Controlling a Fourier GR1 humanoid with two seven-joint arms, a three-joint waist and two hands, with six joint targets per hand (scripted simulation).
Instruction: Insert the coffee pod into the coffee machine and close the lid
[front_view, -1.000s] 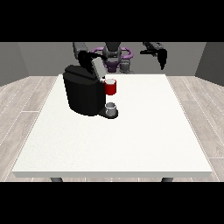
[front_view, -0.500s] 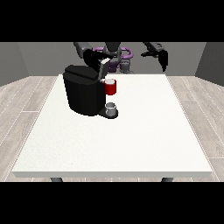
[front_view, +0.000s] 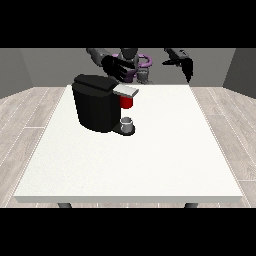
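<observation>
The coffee machine (front_view: 98, 106) is sitting on the left part of the table (front_view: 165, 150), just below and in front of the hand at the view's left (front_view: 116, 67). That hand is hovering above the machine's back, behind the grey lid (front_view: 125, 90), and I cannot tell how its fingers lie or whether it is holding anything. Under the lid's front a red thing at the machine (front_view: 126, 102) is showing, and lower still a small grey thing (front_view: 128, 122) is resting on the machine's base (it could be the pod, but I cannot tell).

Judging from this, closing is the step in hand, so the hand has been sweeping sideways to the view's right, swinging the lid over and down.

The hand at the view's right (front_view: 184, 62) is hanging well apart from the machine with fingers drooping relaxed, holding nothing.
</observation>
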